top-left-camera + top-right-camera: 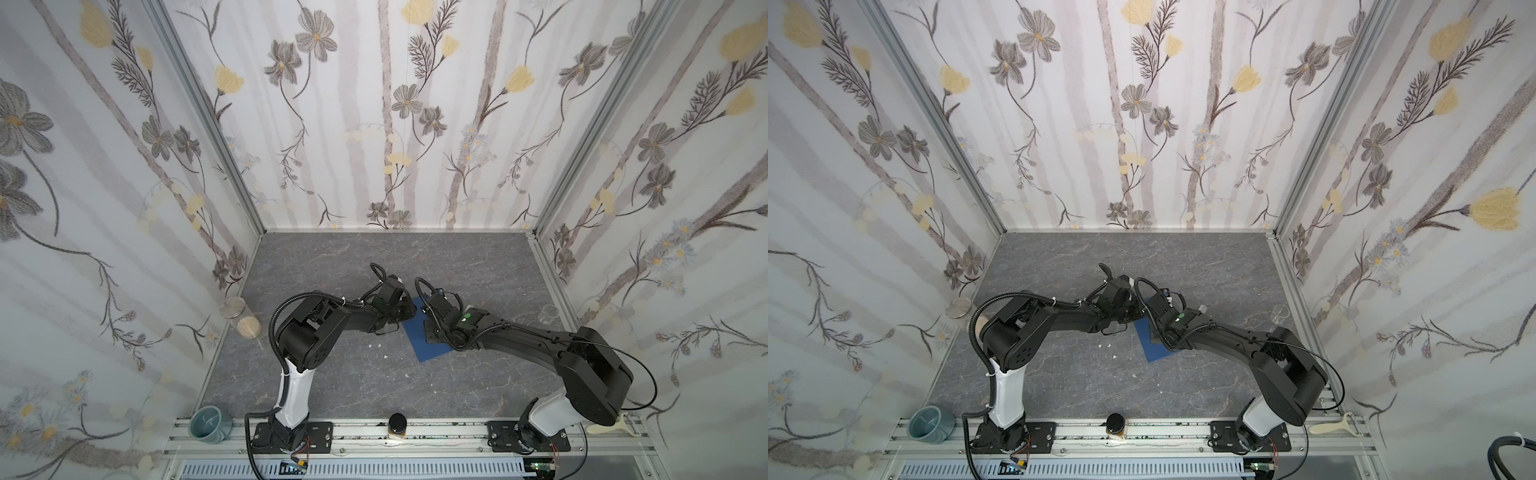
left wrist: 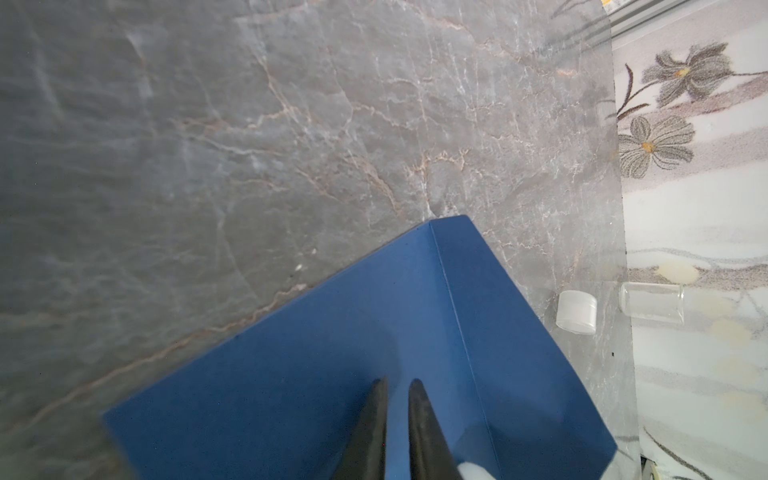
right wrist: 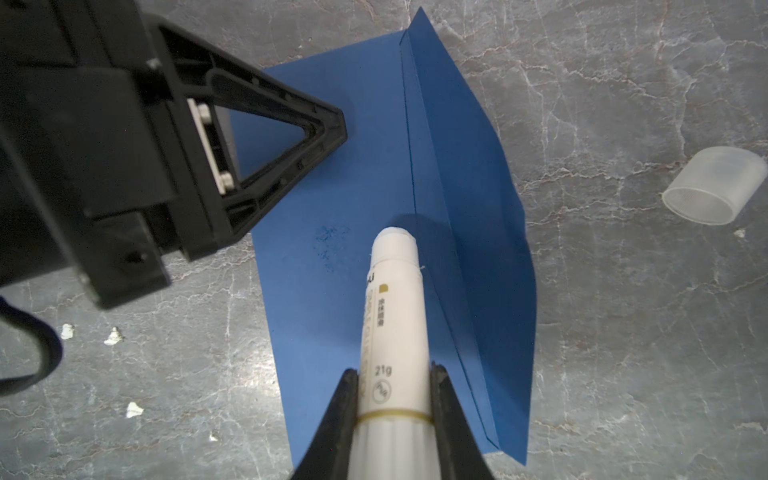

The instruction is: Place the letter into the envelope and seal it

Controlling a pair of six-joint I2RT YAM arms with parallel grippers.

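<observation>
The dark blue envelope (image 1: 424,347) (image 1: 1156,351) lies on the grey table, its pointed flap (image 3: 469,208) open and tilted up along the crease. My left gripper (image 2: 397,380) (image 3: 338,124) presses its tips on the envelope body (image 2: 291,395), jaws shut to a thin slit with nothing between them. My right gripper (image 3: 392,370) is shut on a white glue stick (image 3: 399,299), uncapped. The stick's tip hangs just above the envelope (image 3: 353,166), next to the crease. The letter shows in no view.
The glue stick's translucent cap (image 3: 715,187) (image 2: 577,311) lies on the table right of the envelope, near a glass jar (image 1: 548,313). White crumbs (image 1: 376,345) lie left of the envelope. A lidded jar (image 1: 232,309), teal cup (image 1: 205,422) and dark jar (image 1: 397,424) stand at the edges.
</observation>
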